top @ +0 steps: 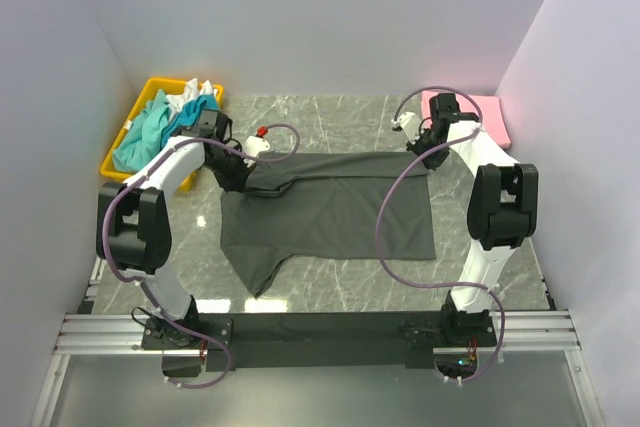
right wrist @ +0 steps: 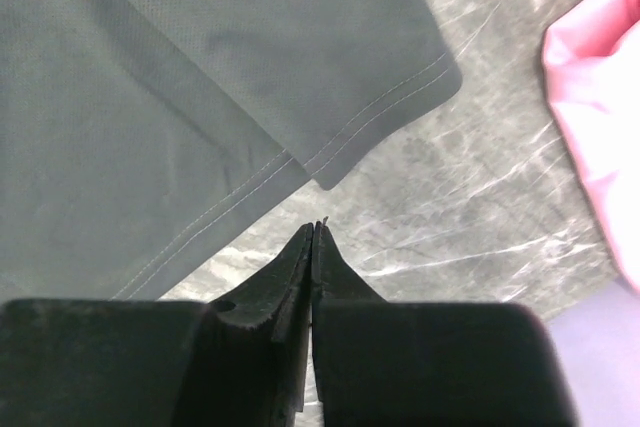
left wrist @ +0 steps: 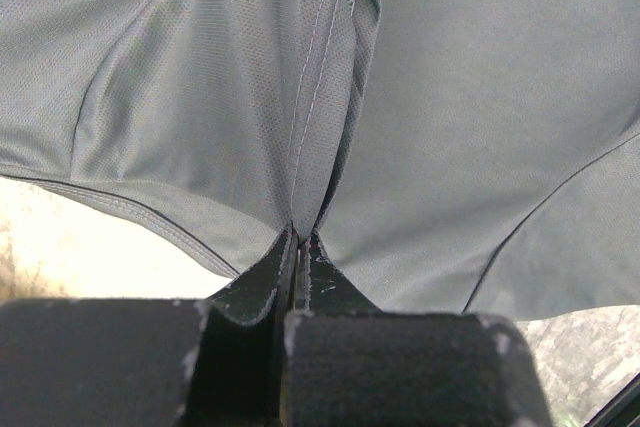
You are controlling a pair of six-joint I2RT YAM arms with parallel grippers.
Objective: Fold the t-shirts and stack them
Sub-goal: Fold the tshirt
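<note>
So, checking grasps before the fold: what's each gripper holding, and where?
The left gripper pinches the grey t-shirt at a stitched seam, cloth bunched between its fingers. The right gripper is shut on nothing, just short of the shirt's hem.

no readable txt, labels, brand marks, nos. or signs anywhere in the 3 views; nothing legible on the shirts, arms, tray or table, & no print on the cloth close up.
</note>
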